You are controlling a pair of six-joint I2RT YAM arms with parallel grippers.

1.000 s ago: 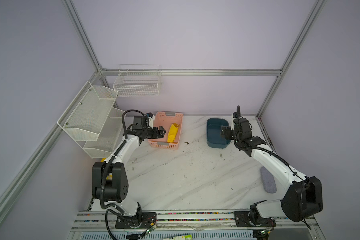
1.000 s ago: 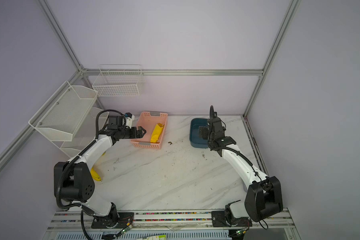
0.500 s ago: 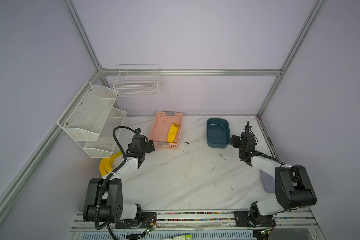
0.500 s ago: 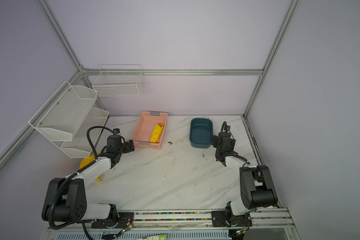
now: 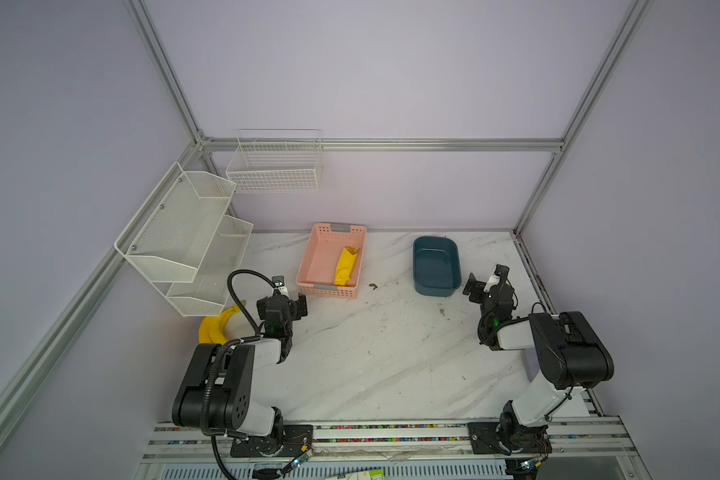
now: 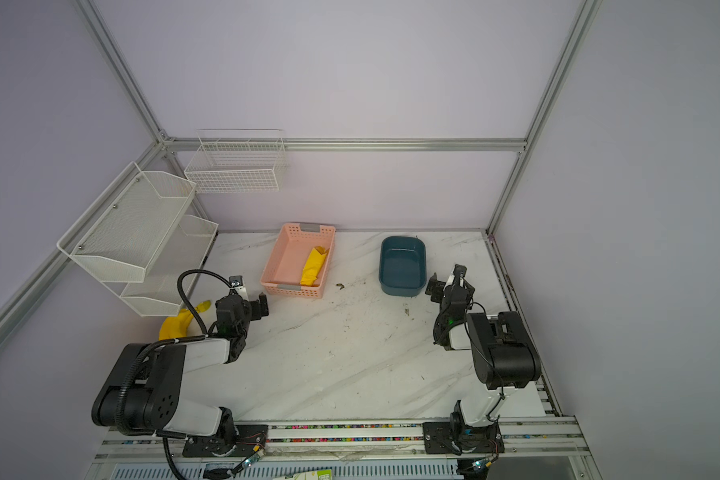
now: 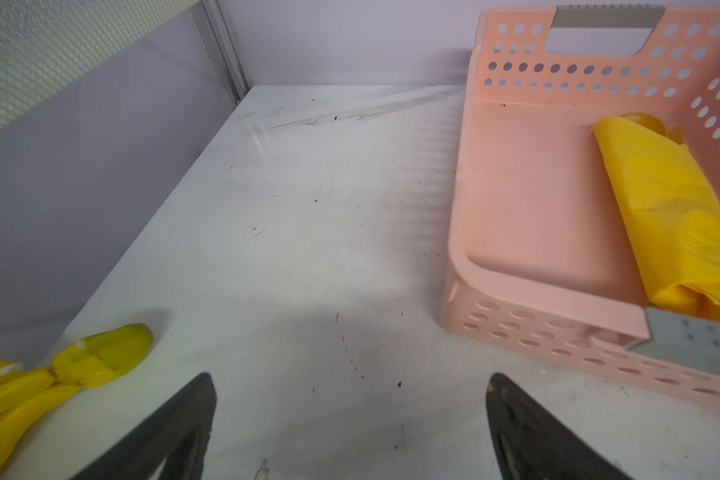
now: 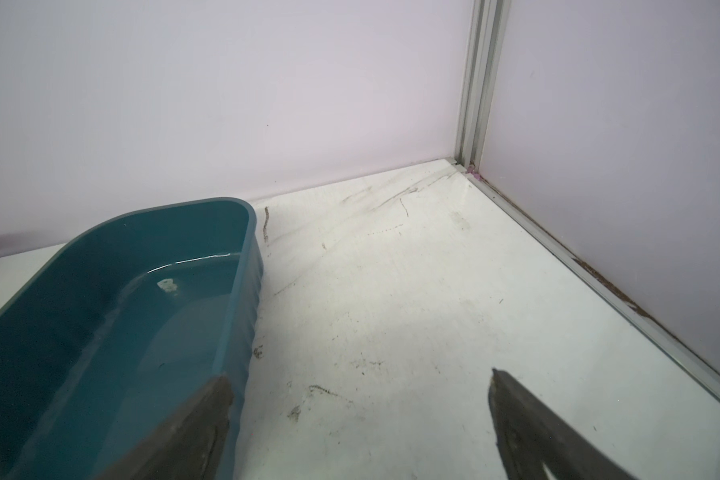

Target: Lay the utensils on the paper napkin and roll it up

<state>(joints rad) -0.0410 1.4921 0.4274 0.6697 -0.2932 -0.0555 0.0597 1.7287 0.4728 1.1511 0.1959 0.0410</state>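
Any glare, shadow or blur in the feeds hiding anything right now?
Left wrist view: basket and napkin sharp, a soft shadow on the table near the blurred jaws. Right wrist view: a thin glare line inside the tub, jaws blurred too. Both top views: even light, nothing washed out.

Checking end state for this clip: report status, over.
Left gripper open, empty; right gripper open, empty. Paper napkin rolled, lying in pink basket; utensils not visible. Bananas beside left arm, nothing blocking.
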